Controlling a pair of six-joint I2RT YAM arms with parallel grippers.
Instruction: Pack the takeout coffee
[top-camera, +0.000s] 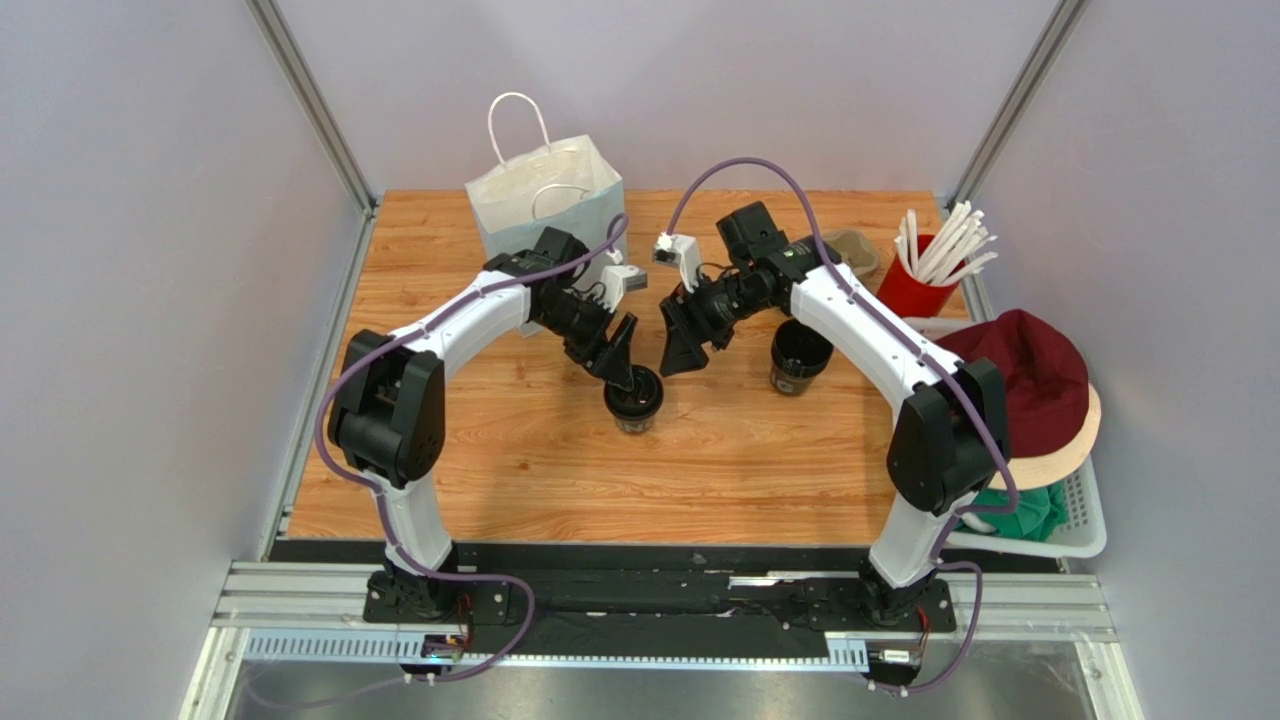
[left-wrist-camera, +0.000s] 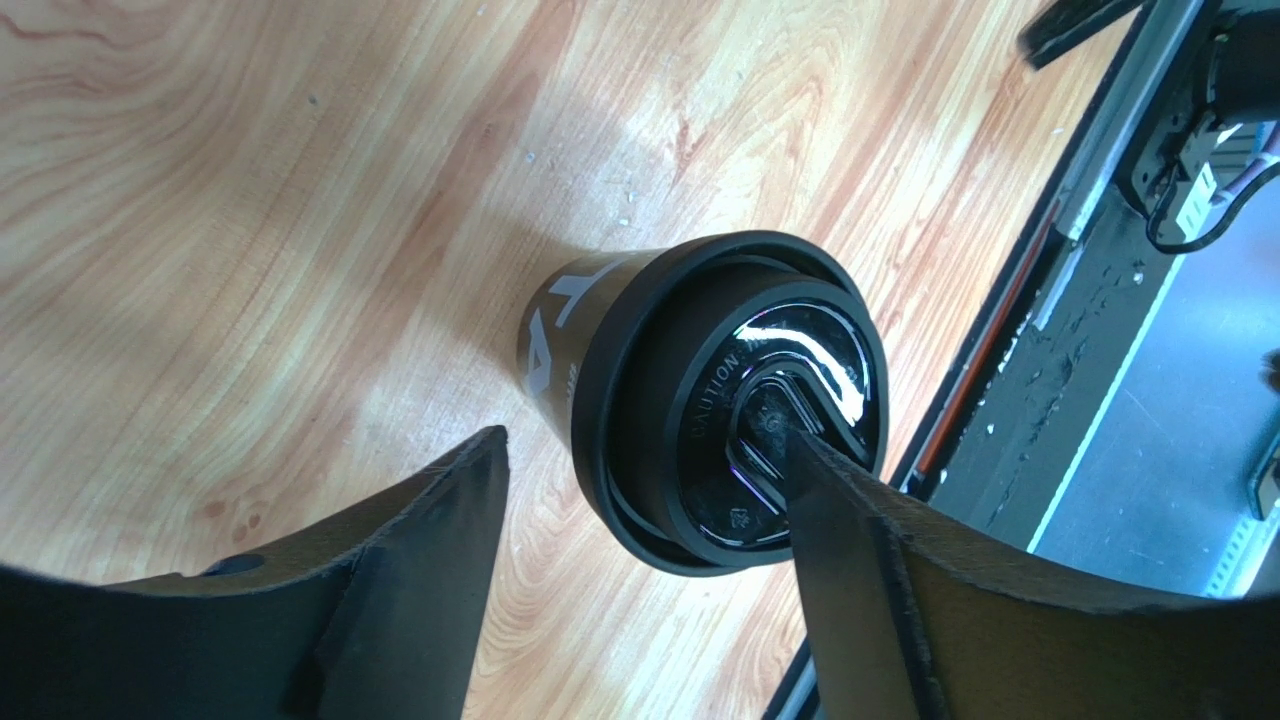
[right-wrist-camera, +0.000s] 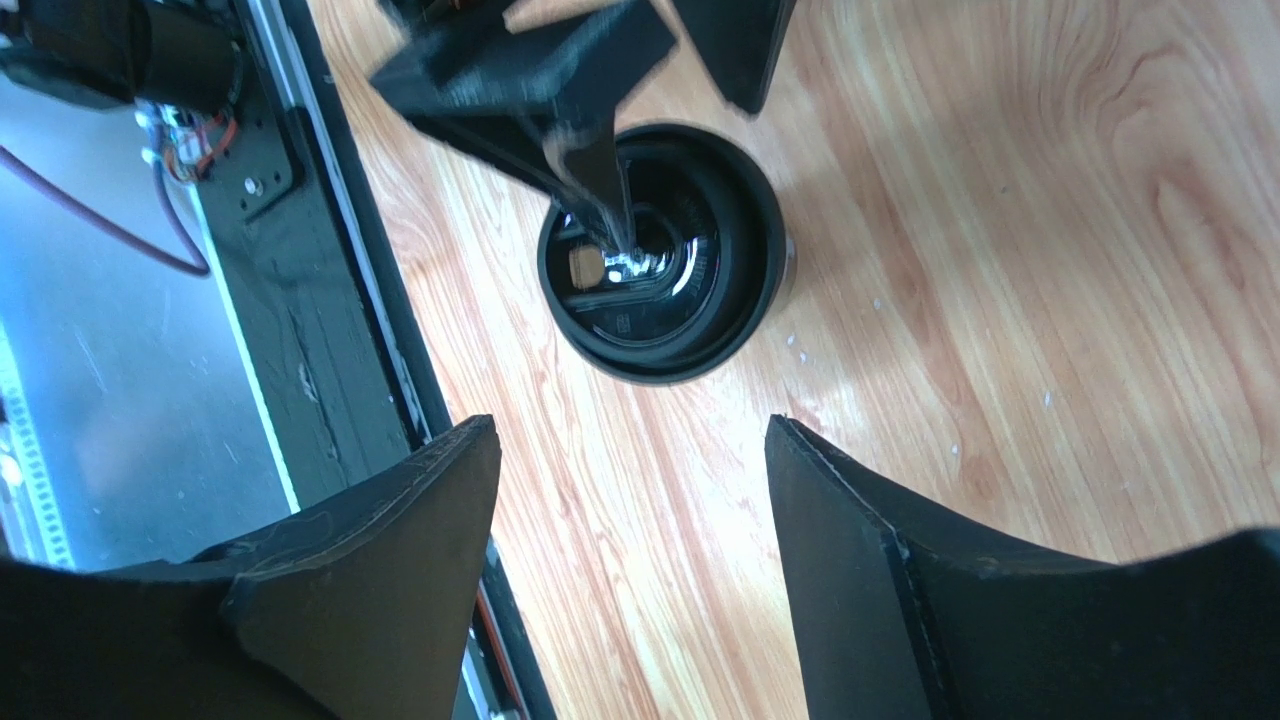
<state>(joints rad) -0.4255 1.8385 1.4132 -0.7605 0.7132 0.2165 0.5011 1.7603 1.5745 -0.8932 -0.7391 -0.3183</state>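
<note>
The takeout coffee (top-camera: 634, 399) stands upright w/ lid on, mid-table on the wood top (top-camera: 451, 450). L gripper (top-camera: 619, 365) is over it, jaws apart and not clamped: one fingertip (left-wrist-camera: 857, 525) touches the lid top, the other hangs clear of the cup. R gripper (top-camera: 684, 353) is just beside the cup, jaws spread, nothing btwn them. Further right is a second black cup (top-camera: 800, 357). At the back are a white paper bag (top-camera: 544, 195) on the left and a red cup of straws (top-camera: 920, 278) on the right.

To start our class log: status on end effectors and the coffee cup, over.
Left end effector open, one finger on the lid. Right end effector open, empty. Coffee cup upright on table, outside paper bag. Second black cup stands apart.
</note>
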